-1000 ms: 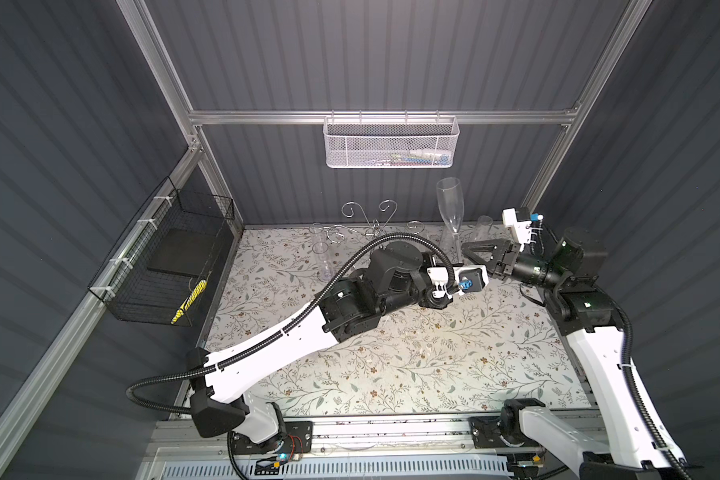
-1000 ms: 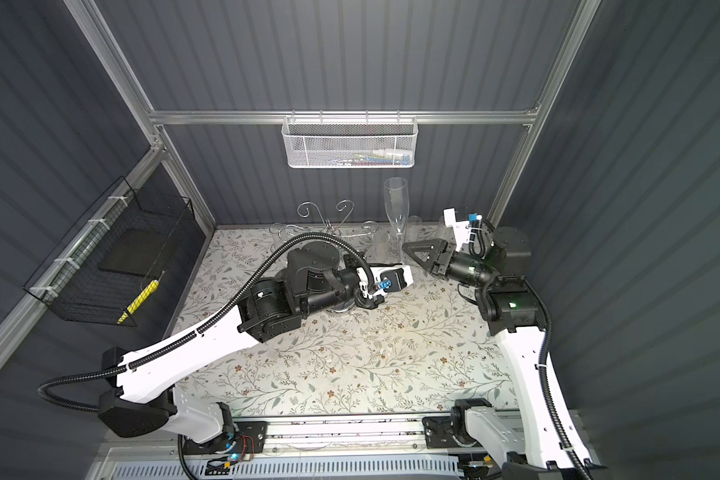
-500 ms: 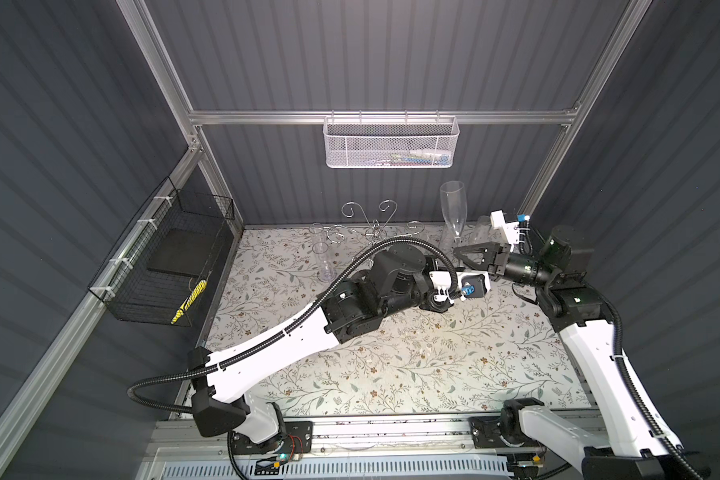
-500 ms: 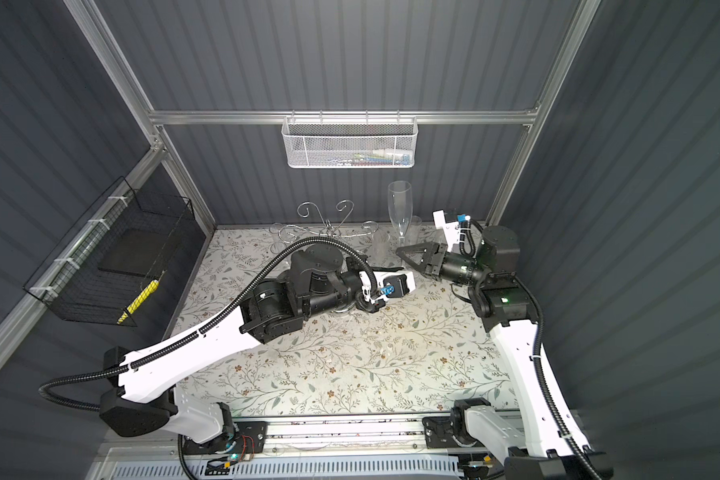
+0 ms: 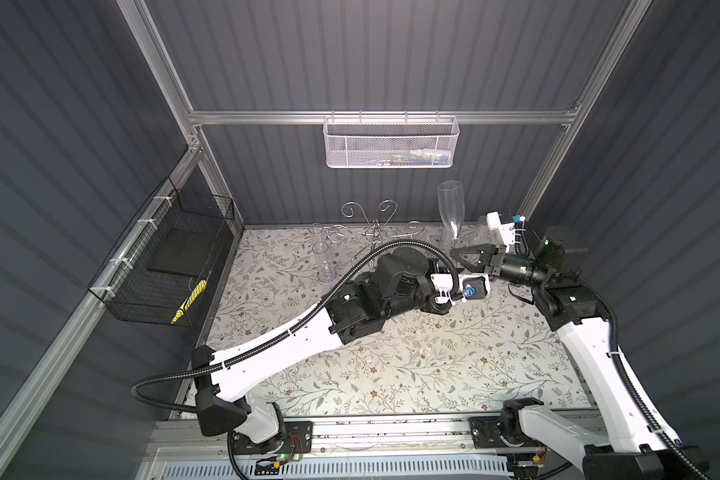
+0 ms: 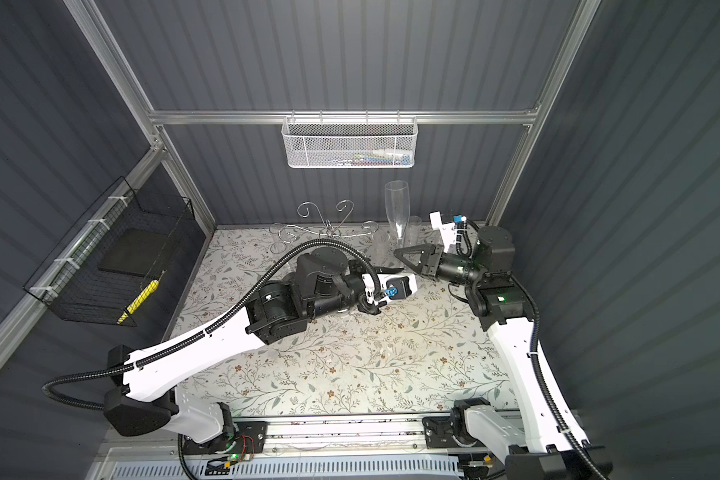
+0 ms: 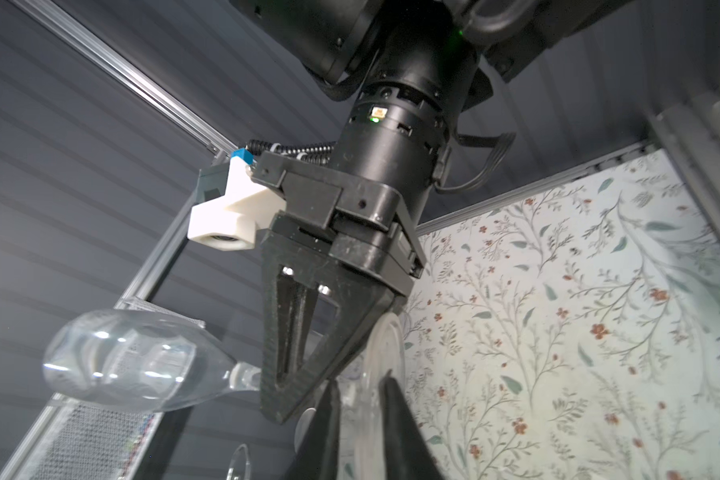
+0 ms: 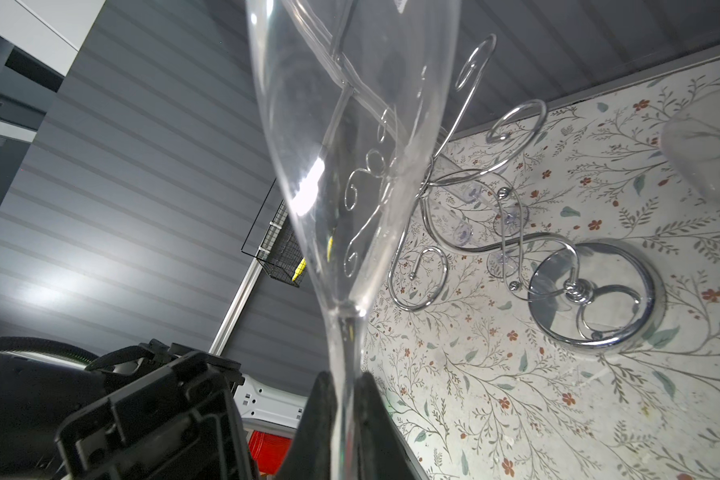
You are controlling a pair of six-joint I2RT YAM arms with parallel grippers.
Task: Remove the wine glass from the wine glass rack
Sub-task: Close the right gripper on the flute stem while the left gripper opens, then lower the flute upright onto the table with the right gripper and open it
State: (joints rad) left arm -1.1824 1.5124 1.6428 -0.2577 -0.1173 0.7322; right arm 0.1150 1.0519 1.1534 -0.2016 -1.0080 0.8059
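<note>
**A:** Where is the wine glass?

**B:** The wine glass (image 5: 449, 208) is off the wine glass rack (image 8: 636, 291). It is upright, with the bowl on top, high over the table (image 5: 391, 374), between the rack and the far right corner. It touches no arm of the rack.

**A:** What holds it?

**B:** The right gripper (image 5: 454, 252) holds it. In the right wrist view its jaws pinch the thin stem just under the bowl. The foot of the glass is clear of the table.

**A:** And the left gripper?

**B:** The left gripper (image 7: 358, 415) is high over the table, close to the round foot of the glass. Its jaws are spread a little, with a clear gap between them. The foot shows just past their tips, but I cannot tell if they touch it.

**A:** Where does the rack stand?

**B:** It stands on its mirrored round base near the middle of the table. Its curled arms show in both top views. Another clear glass (image 5: 321, 257) is at the side of the rack toward the far left corner. I cannot tell if it hangs or stands.
</note>
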